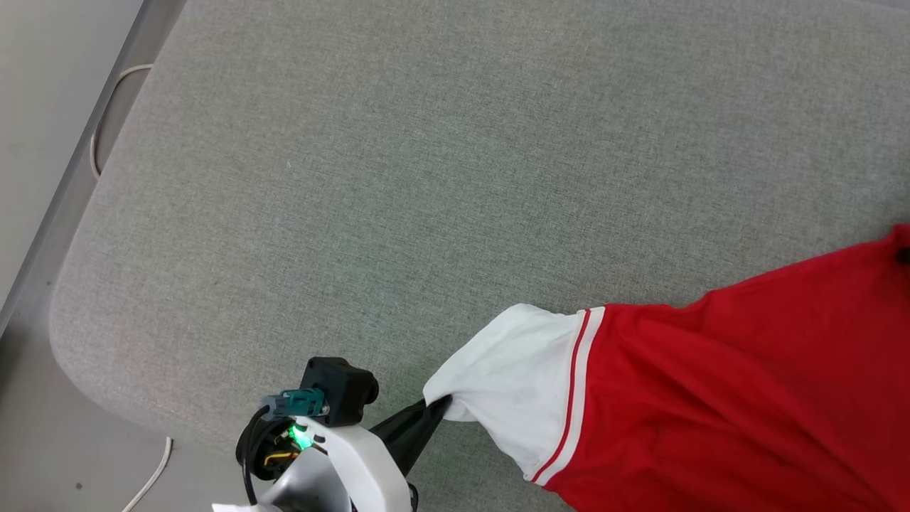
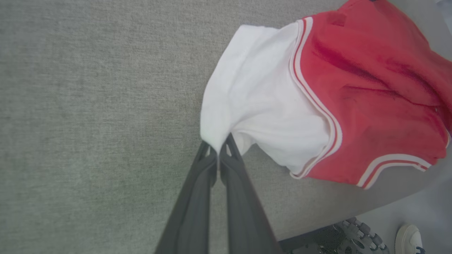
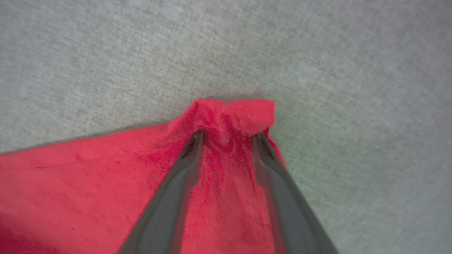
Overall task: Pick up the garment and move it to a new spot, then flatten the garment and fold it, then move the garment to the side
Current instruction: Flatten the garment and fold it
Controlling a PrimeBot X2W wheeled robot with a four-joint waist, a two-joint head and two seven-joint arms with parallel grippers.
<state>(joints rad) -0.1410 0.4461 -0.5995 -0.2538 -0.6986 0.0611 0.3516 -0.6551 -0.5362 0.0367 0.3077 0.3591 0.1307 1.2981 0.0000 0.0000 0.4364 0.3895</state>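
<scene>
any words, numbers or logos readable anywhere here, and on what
None can be read.
The garment shows plain red cloth, a white sleeve and striped trim; no print on the parts in view.
The teal part on the left wrist bears no legible marking.

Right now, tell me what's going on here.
The robot is handling a red jersey on a grey padded surface. Its left gripper is shut on the tip of the white sleeve. Its right gripper stands with jaws apart around a bunched red edge of the jersey. The jersey lies wrinkled, not flattened.
</scene>
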